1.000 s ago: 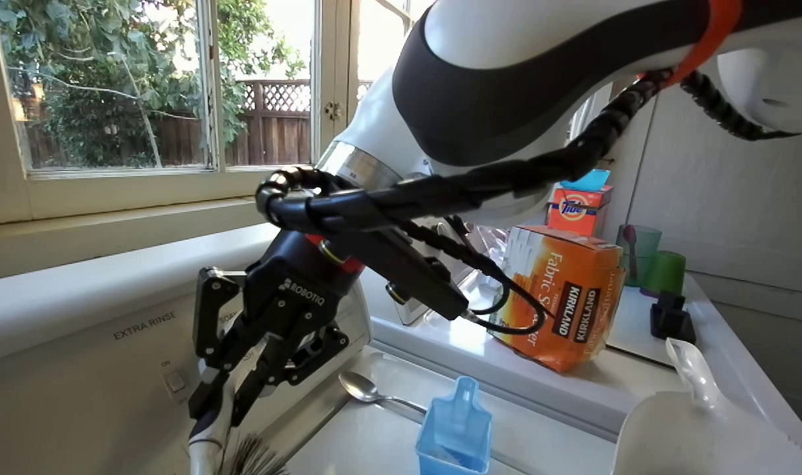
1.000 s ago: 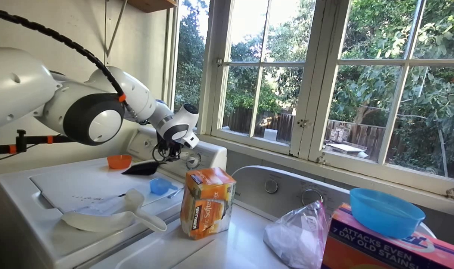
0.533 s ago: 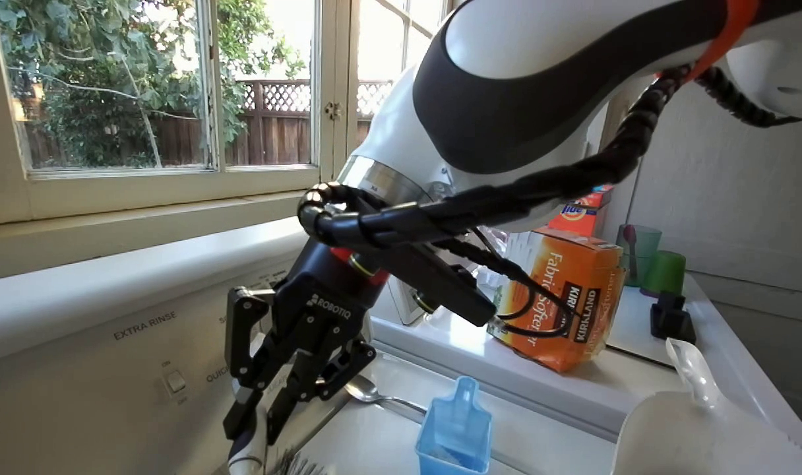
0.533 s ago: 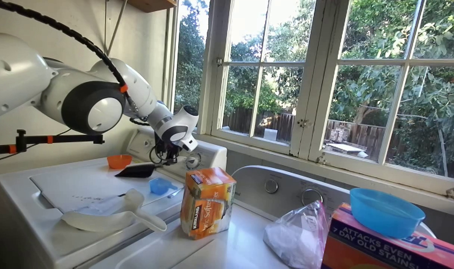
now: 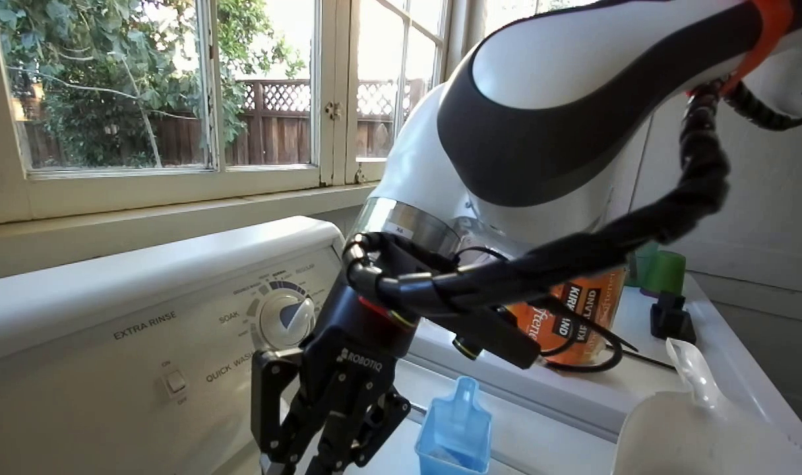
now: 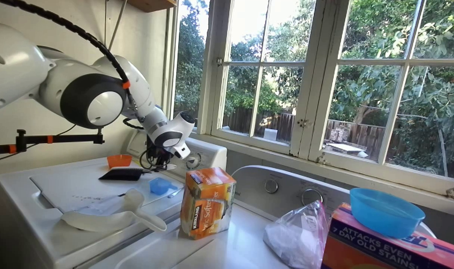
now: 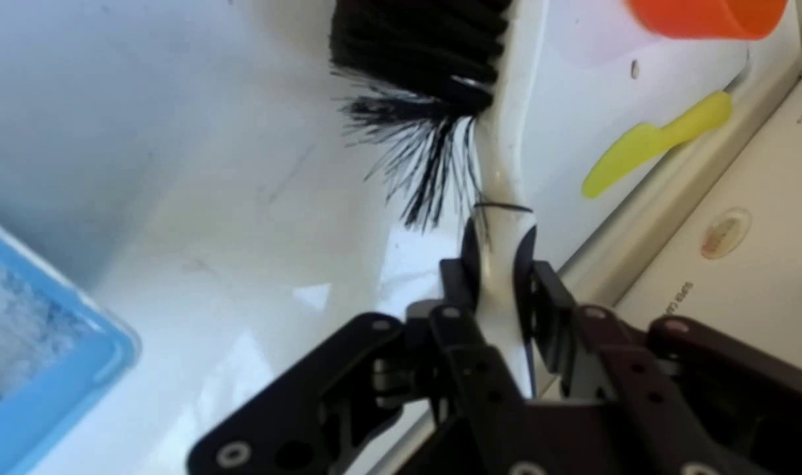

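Brush (image 7: 500, 158) is clamped by its handle (image 7: 498, 270) between the jaws over the washing machine (image 6: 66, 177), near its control panel (image 5: 196, 356) edge, long axis extending straight out ahead of them, bristles (image 7: 417, 46) facing away from that panel.

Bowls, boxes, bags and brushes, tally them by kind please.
Bowls: 2, orange plastic bowl, blue plastic bowl
Boxes: 2, orange cardboard softener box, red-orange cardboard box under the blue plastic bowl
Bags: 1, clear plastic bag
Brushes: 1, white-handled, black-bristled brush in the gripper
Total: 6
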Controlling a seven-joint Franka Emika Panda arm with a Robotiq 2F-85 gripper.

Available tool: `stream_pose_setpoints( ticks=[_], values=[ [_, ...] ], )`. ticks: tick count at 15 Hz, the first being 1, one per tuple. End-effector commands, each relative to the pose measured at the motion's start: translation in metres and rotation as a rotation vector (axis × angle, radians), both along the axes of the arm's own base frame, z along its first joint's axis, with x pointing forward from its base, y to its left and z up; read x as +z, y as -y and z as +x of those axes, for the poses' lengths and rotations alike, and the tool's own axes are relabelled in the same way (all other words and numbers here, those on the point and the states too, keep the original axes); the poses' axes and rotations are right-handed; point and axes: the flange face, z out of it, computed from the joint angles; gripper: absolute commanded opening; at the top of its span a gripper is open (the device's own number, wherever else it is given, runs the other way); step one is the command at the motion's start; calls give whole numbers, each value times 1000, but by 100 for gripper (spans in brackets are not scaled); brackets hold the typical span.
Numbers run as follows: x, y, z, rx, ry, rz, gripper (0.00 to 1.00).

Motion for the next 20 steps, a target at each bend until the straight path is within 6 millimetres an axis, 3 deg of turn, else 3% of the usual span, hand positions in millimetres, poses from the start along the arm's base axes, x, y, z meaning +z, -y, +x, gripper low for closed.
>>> stream_pose_setpoints(
  ticks=[1,5,10,14,20],
  values=[
    [-6,10,-35,-19,-36,-5,7],
    [-8,27,-59,-73,-35,-1,7],
    [10,60,-78,-102,-2,-8,7],
    [22,77,-88,-46,23,-2,7],
    [25,87,-94,17,53,22,7]
  ],
)
